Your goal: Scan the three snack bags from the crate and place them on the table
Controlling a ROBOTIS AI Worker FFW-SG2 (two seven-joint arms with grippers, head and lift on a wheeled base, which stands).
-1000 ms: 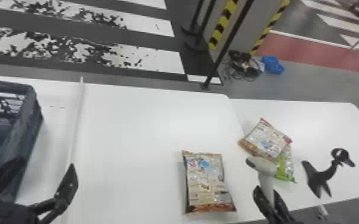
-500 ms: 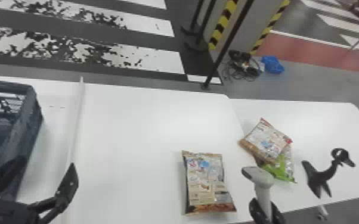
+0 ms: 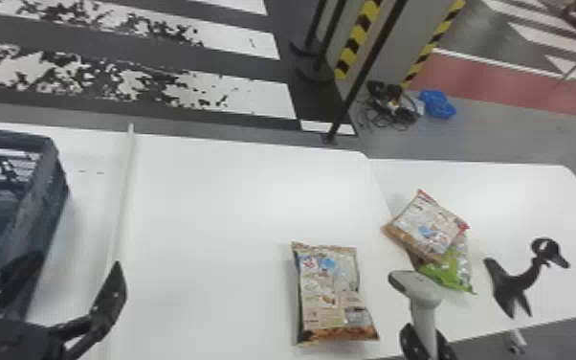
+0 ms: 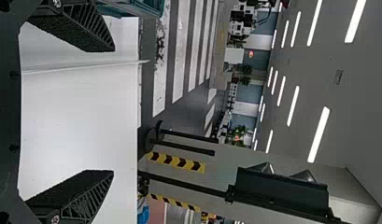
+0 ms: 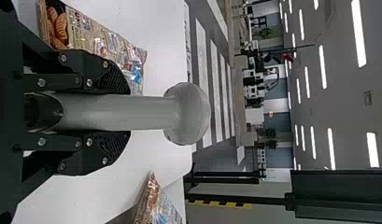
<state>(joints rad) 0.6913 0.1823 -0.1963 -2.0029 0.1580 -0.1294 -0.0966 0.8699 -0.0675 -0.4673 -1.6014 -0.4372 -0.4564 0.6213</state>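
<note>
Head view, and starting at the far left it's the dark slatted crate (image 3: 45, 210), on the white surface (image 3: 205, 206). Right in front of its near corner, here's the left gripper (image 3: 79, 263), fingers spread wide, nothing between them; the left wrist view backs that up, two ridged fingers well apart.

Moving right, a thin pale strip (image 3: 122, 201) runs away from us across the surface, and then it's open white until the first snack bag (image 3: 335, 292), lying flat, printed side up, near the front edge.

Just beside that bag comes the right gripper (image 3: 425, 337), and it has the grey scanner (image 3: 416, 285)! Fingers closed in on the handle from both sides, the broad head sticking out past them; the right wrist view shows that grip plainly, handle pinned between the pads.

Beyond the scanner, over on the adjoining table (image 3: 516, 201), two more bags: a tan-and-white snack bag (image 3: 428, 225) lies tilted across the green snack bag (image 3: 454, 268), covering part of it. Above them on the floor, a blue bundle (image 3: 437, 103) sits beside tangled black cables (image 3: 392, 103). And furthest right, near the pair, the black stand (image 3: 516, 282).
</note>
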